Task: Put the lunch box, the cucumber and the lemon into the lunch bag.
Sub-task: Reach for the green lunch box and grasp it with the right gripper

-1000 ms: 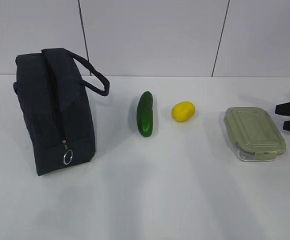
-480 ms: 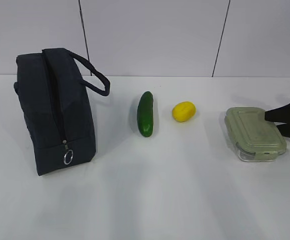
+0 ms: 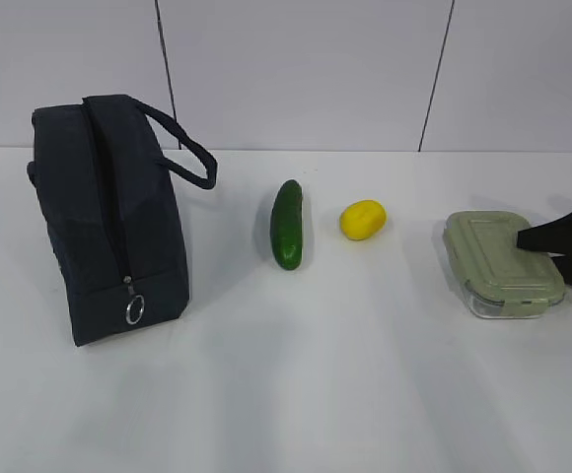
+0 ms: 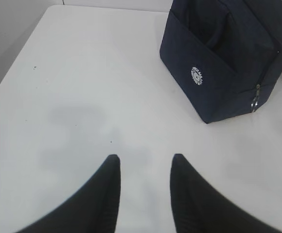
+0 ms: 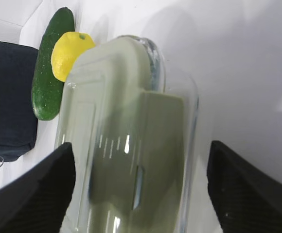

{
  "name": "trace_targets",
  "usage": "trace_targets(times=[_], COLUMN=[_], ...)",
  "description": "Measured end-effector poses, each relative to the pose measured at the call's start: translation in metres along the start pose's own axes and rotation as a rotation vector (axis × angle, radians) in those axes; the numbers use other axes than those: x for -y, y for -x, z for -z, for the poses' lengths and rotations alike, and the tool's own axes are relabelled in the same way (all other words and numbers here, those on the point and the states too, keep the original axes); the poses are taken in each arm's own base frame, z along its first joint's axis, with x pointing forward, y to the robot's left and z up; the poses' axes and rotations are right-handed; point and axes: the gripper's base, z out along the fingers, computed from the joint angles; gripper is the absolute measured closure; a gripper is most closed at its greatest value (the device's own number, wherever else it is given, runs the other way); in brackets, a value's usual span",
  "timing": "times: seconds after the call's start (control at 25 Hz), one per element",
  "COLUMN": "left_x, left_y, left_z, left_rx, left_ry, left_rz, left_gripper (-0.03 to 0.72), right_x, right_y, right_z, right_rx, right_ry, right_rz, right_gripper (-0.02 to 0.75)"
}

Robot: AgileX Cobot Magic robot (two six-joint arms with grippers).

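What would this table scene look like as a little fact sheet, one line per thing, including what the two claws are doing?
bag: boxy dark navy fabric lunch bag, standing at the left, zipper open, silver ring pull at the near end
cucumber: short dark green cucumber, on the table right of the bag
lemon: small yellow lemon, right of the cucumber, apart from it
box: clear lunch box with sage-green lid, far right
right gripper: open, fingers either side of the box
left gripper: open, above bare table

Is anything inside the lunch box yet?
Through the clear wall of the lunch box nothing shows in the right wrist view, though glare and the green lid hide much of the inside. The right gripper straddles it, open.
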Motion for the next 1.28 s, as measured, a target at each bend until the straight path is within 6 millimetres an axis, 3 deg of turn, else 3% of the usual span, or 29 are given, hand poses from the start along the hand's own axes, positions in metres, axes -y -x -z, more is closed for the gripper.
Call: trace_targets(times=[0.52,0.88,1.28], left_x=[0.000,0.000,0.000], left_y=[0.000,0.000,0.000], left_z=[0.000,0.000,0.000], left_rx=[0.000,0.000,0.000], left_ry=[0.000,0.000,0.000], left_rz=[0.000,0.000,0.000], left_gripper=[0.448,0.448,0.448], right_x=[-0.001,-0.011,-0.011], right_y=[0.004,0.003,0.002], right_z=[-0.002,-0.019,-0.020], right_rx=[0.030,-0.010,-0.018], right_ry=[0.007,0.027,0.026], right_rz=[-0.011,0.012,0.012], right_gripper=[0.126,0.137,0.299])
